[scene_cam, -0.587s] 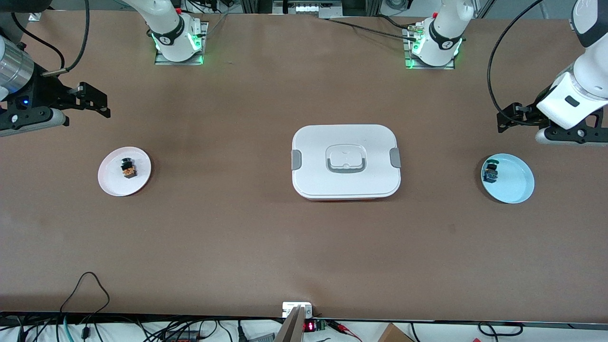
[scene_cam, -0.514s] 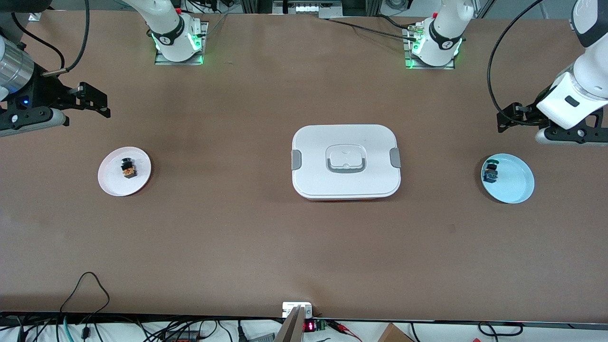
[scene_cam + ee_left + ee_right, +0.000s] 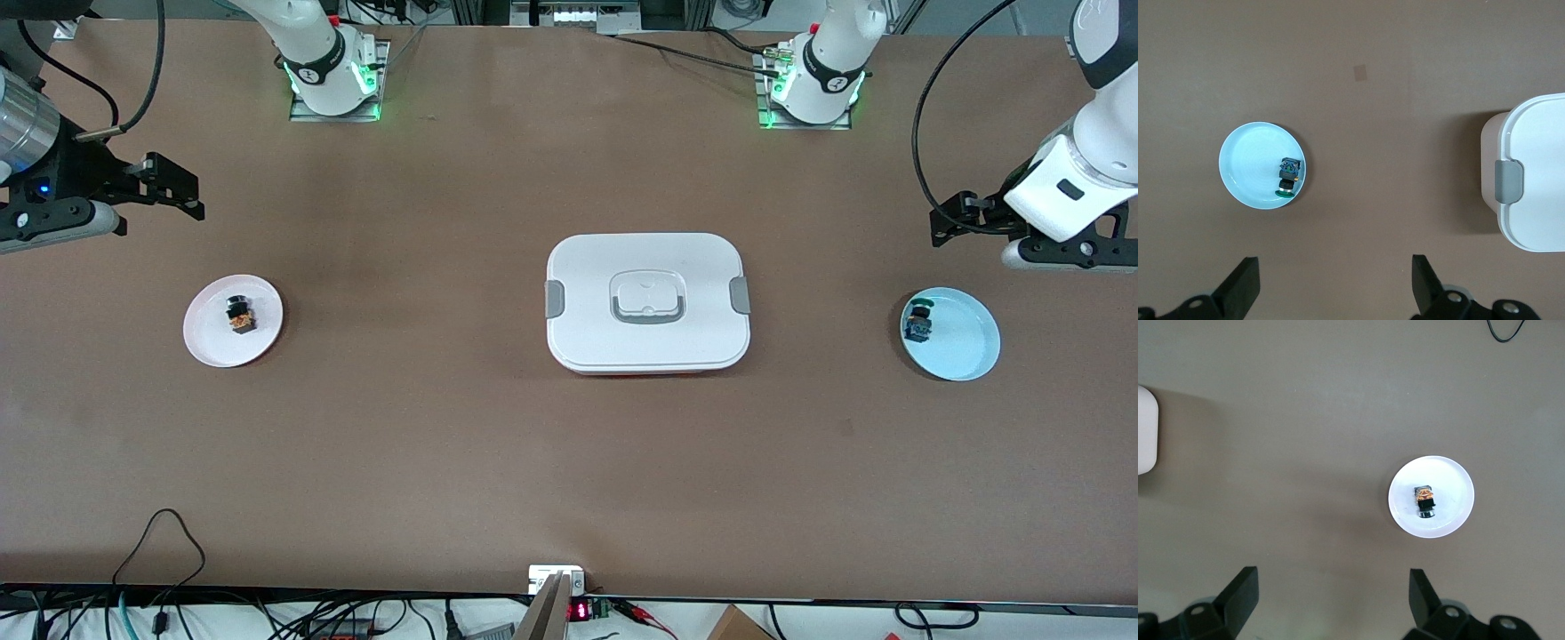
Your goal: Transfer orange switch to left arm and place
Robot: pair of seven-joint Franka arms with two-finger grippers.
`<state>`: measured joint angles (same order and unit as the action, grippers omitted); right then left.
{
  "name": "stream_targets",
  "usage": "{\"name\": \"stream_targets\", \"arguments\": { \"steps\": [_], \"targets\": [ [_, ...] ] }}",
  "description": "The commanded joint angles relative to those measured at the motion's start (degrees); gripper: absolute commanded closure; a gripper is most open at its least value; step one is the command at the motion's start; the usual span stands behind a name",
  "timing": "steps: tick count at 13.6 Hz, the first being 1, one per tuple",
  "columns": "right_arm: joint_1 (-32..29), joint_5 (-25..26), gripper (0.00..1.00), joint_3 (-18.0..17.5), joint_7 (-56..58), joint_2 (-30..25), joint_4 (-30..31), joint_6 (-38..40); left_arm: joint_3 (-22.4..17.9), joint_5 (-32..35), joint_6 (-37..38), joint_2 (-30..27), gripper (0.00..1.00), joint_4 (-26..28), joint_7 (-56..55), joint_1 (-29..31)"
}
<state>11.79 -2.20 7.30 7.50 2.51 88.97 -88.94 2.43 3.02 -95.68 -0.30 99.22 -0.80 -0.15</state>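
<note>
The orange switch (image 3: 239, 316) lies on a pale pink plate (image 3: 213, 342) toward the right arm's end of the table. It also shows in the right wrist view (image 3: 1425, 501) on its plate (image 3: 1453, 490). The white box (image 3: 647, 302) stands shut at the table's middle. My right gripper (image 3: 173, 188) is open and empty, up over bare table beside that plate; its own view shows it too (image 3: 1331, 587). My left gripper (image 3: 947, 222) is open and empty over bare table beside a light blue plate (image 3: 965, 342); its own view shows it too (image 3: 1336, 273).
A blue switch with a green cap (image 3: 918, 324) lies on the light blue plate, and shows in the left wrist view (image 3: 1288, 177). The box's end with its grey clip (image 3: 1509, 180) shows there. Cables (image 3: 160, 542) lie at the table's near edge.
My right gripper has not moved. The left arm, the switches and the box have not moved.
</note>
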Motion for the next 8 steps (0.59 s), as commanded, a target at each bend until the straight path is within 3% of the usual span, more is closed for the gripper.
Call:
{"name": "stream_targets", "arguments": {
  "steps": [1, 5, 8],
  "targets": [
    [-0.19, -0.26, 0.0, -0.18, 4.07, -0.32, 0.85, 1.92, -0.06, -1.35, 1.11, 0.48, 0.0, -1.22, 1.24, 0.33],
    [-3.69, 0.71, 0.0, -0.1, 23.74, 2.66, 1.21, 1.4, -0.06, -1.35, 1.19, 0.48, 0.0, -1.22, 1.24, 0.33],
    [-5.82, 6.3, 0.0, -0.1, 41.91, 6.44, 2.17, -0.96, -0.06, -1.35, 1.72, 0.39, 0.0, -1.22, 1.24, 0.33]
  ]
}}
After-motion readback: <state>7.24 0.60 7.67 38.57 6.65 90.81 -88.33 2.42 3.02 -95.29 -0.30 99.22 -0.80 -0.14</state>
